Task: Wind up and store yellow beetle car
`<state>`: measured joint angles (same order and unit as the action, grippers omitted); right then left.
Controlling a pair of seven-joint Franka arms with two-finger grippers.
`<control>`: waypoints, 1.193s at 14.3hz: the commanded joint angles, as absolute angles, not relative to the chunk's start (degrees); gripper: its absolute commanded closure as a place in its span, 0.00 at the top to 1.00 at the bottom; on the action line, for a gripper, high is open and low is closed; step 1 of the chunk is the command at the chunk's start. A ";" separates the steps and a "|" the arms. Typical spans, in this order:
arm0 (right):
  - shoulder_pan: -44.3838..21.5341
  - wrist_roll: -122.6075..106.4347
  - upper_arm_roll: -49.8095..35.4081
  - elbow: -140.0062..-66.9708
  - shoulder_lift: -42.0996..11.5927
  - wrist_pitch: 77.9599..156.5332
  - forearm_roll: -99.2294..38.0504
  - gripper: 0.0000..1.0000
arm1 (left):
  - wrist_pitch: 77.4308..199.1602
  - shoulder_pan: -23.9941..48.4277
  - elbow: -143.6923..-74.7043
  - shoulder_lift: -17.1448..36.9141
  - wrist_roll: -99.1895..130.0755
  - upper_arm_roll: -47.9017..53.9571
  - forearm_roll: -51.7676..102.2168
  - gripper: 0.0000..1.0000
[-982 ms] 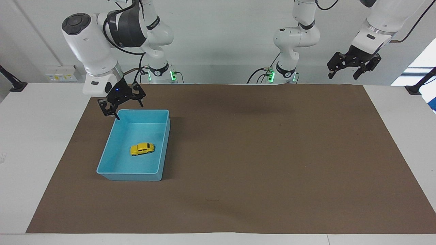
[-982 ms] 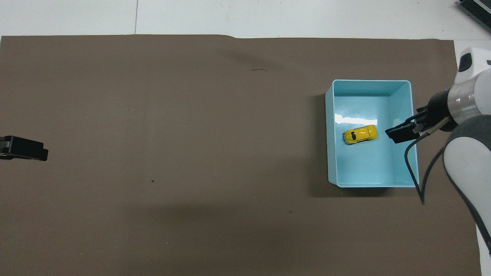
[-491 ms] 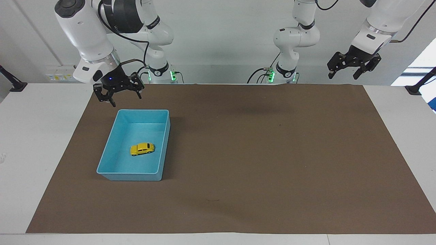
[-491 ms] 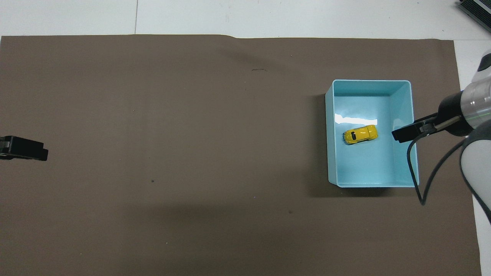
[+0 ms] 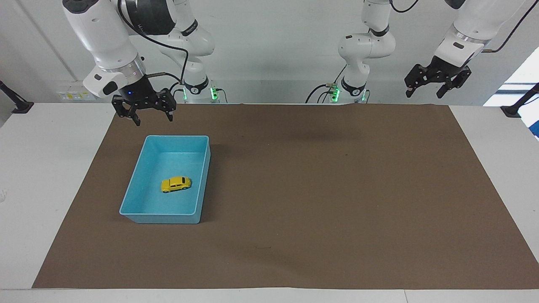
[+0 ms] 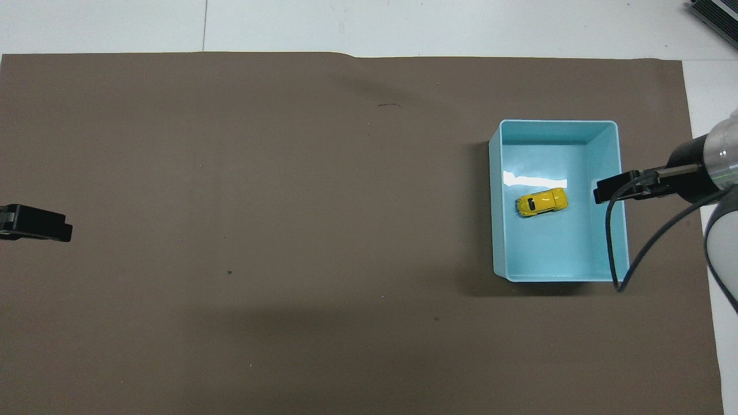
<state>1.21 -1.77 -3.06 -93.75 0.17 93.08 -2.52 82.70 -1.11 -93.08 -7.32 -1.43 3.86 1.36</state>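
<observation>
Tabletop (image 5: pixel 25 189) white w/ brown mat (image 5: pixel 316 202). Yellow beetle car (image 5: pixel 175 184) sits in light-blue tray (image 5: pixel 164 219) toward right arm's end. Right gripper (image 5: pixel 151 120) over mat by tray, fingers apart, empty. Left gripper (image 5: pixel 424 91) waits raised, fingers apart, empty. Pale wall (image 5: pixel 273 42) at back.

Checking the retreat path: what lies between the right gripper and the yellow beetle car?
Only the light-blue tray's rim and bare floor. In the facing view the open right gripper hangs above the tray's robot-side edge; the yellow beetle car sits inside, untouched.

No legible text or labels.
</observation>
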 commanded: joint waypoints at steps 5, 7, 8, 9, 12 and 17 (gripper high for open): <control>2.02 3.87 -2.72 -92.20 0.18 90.71 -2.29 1.00 | 83.41 -0.97 -94.04 -8.44 -2.02 3.43 1.93 1.00; 3.42 3.78 -3.43 -91.32 0.44 89.74 -1.49 1.00 | 83.32 -0.97 -94.04 -8.44 -2.02 3.43 2.02 1.00; 3.60 3.69 -3.60 -91.32 0.44 89.82 -1.49 1.00 | 83.32 -0.97 -94.04 -8.44 -2.02 3.43 1.93 1.00; 3.60 4.13 -3.86 -91.23 0.44 89.82 -1.49 1.00 | 83.32 -0.97 -94.04 -8.44 -2.02 3.43 1.93 1.00; 3.69 4.31 -2.64 -91.14 0.35 88.95 -1.67 1.00 | 83.32 -0.97 -94.04 -8.44 -2.02 3.43 1.93 1.00; 2.55 3.26 0.61 -90.62 0.35 88.60 -2.20 1.00 | 83.32 -0.97 -94.04 -8.44 -2.02 3.43 1.93 1.00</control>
